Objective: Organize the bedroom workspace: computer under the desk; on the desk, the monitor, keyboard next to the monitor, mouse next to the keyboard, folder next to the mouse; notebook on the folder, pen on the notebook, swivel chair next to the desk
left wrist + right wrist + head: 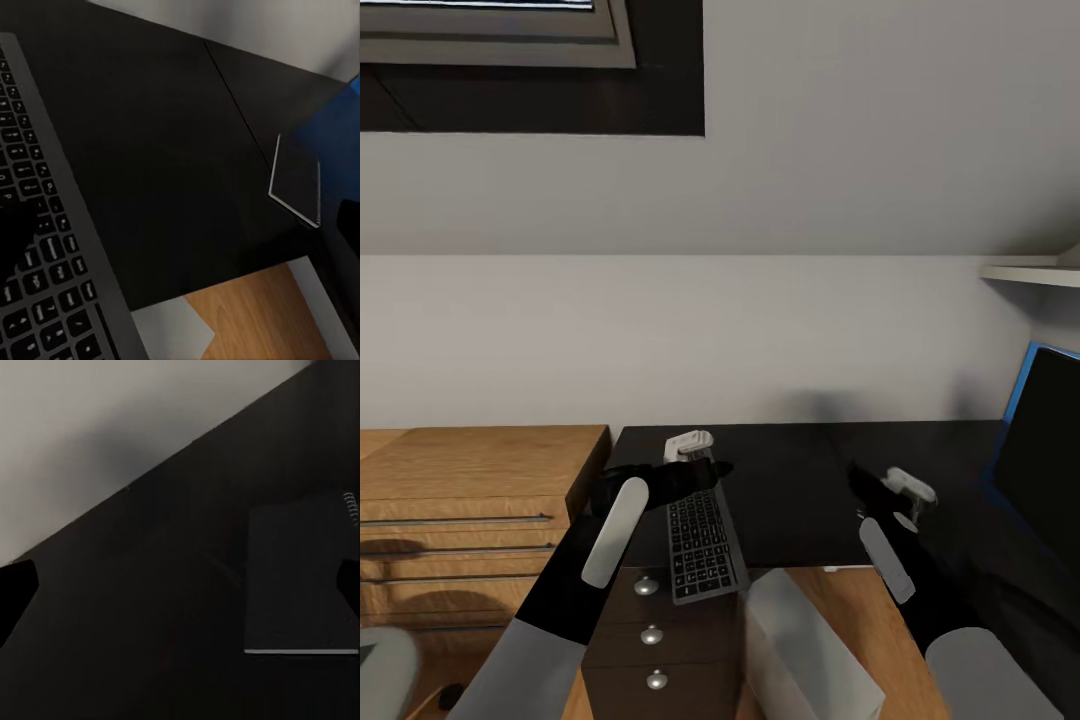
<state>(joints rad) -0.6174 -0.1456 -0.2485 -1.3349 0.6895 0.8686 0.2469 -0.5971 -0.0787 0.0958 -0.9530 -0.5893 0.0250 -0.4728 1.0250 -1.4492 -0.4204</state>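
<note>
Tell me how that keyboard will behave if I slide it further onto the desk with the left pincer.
The keyboard looks flat, thin and rigid, so it should slide as one piece rather than flex. Its near end overhangs the desk edge above the drawers, so pressing down there might tip it. Pushed from one end by the left pincer, it may well pivot.

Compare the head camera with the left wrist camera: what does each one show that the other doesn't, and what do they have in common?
Head view: the wooden chest beside the desk, the desk's knobbed drawers, a wall shelf and a window.
Left wrist view: a flat dark notebook with a pale edge, lying on the desk.
Both: the keyboard, its near end sticking out past the front edge of the black desk, with wood floor below.
</note>
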